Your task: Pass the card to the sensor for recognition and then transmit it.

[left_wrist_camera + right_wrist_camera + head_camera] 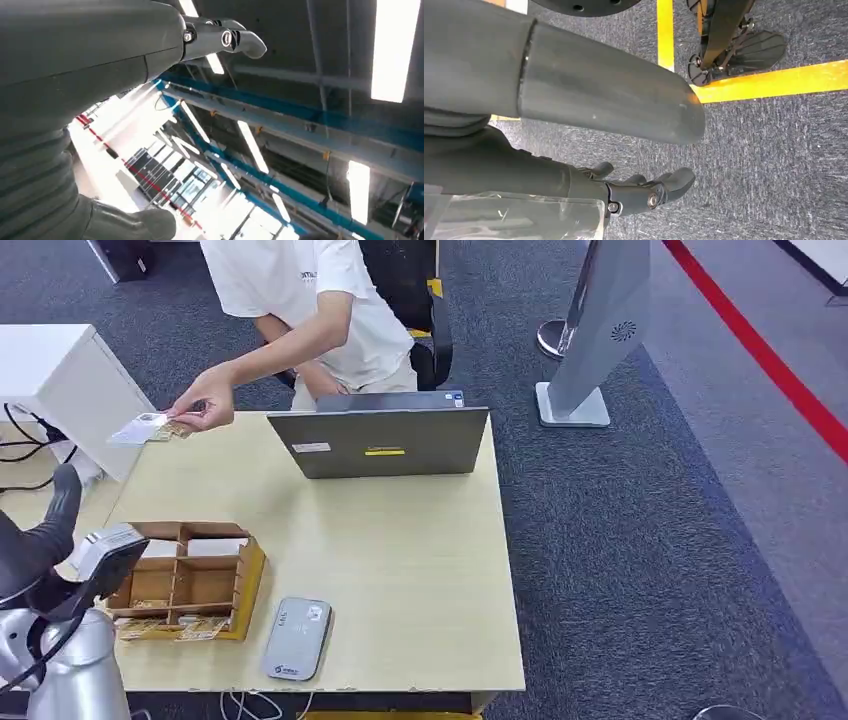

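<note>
Apparently early in the task: card (140,428), thin, white and flat, pinched in a person's hand (205,402) over the far left corner of the pale wood-grain table (420,570). Left hand (52,520) raised, dark fingers apart, holding nothing; right hand (644,192) hanging over carpet, loosely apart, empty. Next, probably take the card from the person for the rounded grey sensor (297,638).

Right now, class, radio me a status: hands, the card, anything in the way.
Left hand raised, empty. Right hand hanging, empty. Card in person's hand at table's far corner. Sensor unobstructed.
</note>
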{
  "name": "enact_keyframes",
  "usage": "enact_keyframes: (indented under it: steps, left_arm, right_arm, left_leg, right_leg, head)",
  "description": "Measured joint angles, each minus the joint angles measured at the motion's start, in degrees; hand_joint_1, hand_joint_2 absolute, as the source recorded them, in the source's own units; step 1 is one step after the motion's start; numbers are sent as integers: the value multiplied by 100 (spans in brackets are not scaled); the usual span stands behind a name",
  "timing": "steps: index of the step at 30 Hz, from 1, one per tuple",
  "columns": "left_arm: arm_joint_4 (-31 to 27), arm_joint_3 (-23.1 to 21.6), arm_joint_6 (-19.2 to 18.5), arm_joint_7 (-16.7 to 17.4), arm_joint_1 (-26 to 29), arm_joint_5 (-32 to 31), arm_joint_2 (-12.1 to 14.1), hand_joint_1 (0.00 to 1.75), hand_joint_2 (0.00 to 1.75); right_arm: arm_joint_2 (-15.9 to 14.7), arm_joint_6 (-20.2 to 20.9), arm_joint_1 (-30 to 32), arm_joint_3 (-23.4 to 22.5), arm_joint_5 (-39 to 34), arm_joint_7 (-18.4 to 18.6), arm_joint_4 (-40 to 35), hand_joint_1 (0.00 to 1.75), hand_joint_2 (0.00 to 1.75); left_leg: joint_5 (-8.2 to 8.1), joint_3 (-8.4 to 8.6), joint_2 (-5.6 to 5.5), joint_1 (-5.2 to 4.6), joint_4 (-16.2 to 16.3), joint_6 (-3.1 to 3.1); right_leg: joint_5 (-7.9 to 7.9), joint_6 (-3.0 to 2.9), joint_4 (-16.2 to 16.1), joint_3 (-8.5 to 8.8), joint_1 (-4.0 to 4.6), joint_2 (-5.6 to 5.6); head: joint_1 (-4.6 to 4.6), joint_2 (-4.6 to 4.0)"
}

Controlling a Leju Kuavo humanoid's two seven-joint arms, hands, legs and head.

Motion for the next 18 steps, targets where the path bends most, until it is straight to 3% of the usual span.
enact_keyframes:
  steps: [18]
  left_arm:
    - [1896,-1070,-269,1793,-578,-565,1022,0,175]
  right_arm:
    - [-9,44,-11,20,42,46,0,0,0]
  left_leg:
    - [0,-1,6,1,1,0]
  right_leg:
    - [1,-1,1,-6,0,6]
  head:
    - [-6,0]
